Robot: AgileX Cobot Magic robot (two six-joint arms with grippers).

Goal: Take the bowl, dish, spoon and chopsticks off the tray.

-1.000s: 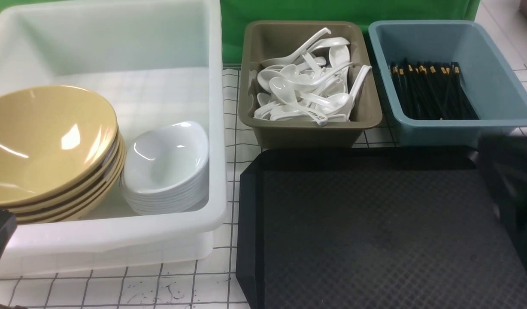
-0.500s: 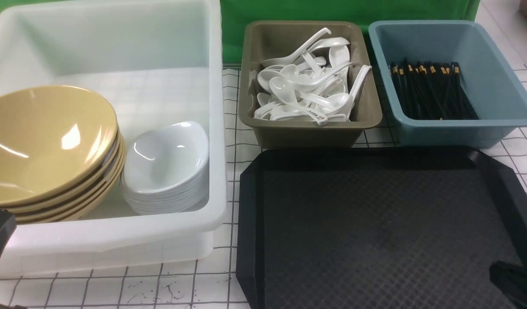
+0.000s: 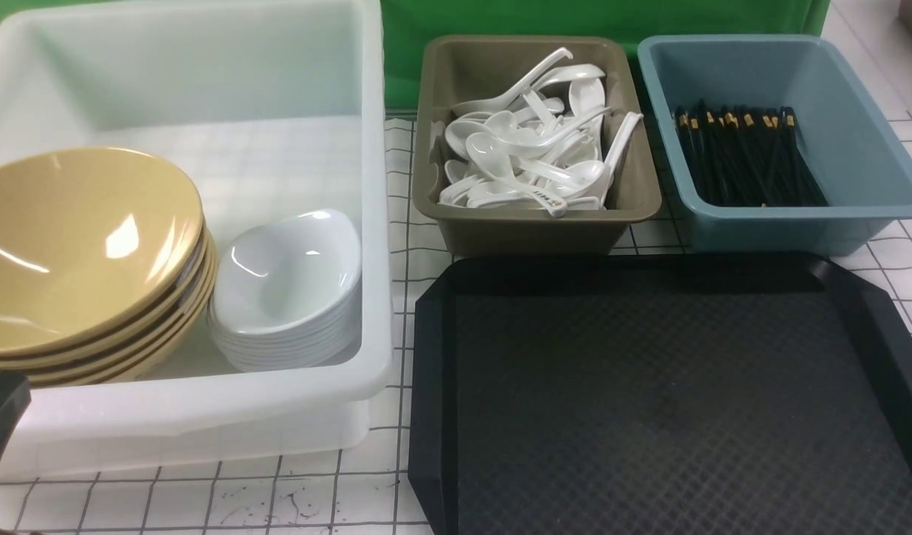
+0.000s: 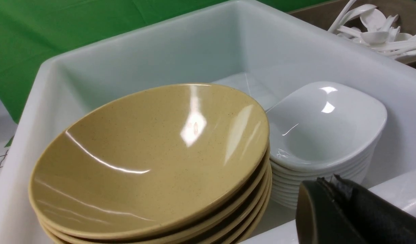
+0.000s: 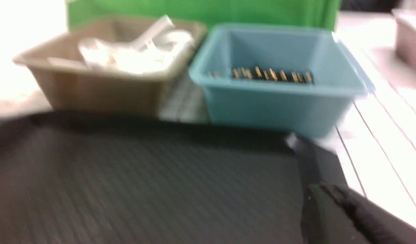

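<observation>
Tray (image 3: 649, 401) lies bare of tableware in front of the spoon bin (image 3: 534, 215) and chopstick bin (image 3: 783, 223), the bowl stack (image 3: 85, 253) off to its left in the white tub (image 3: 203, 416), so neither arm's closed, empty fingers (image 4: 333, 196) have anything to reach for.

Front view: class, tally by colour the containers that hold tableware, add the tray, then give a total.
White tub: 1
Olive bin: 1
Blue bin: 1
Black tray: 1
Total: 4
</observation>
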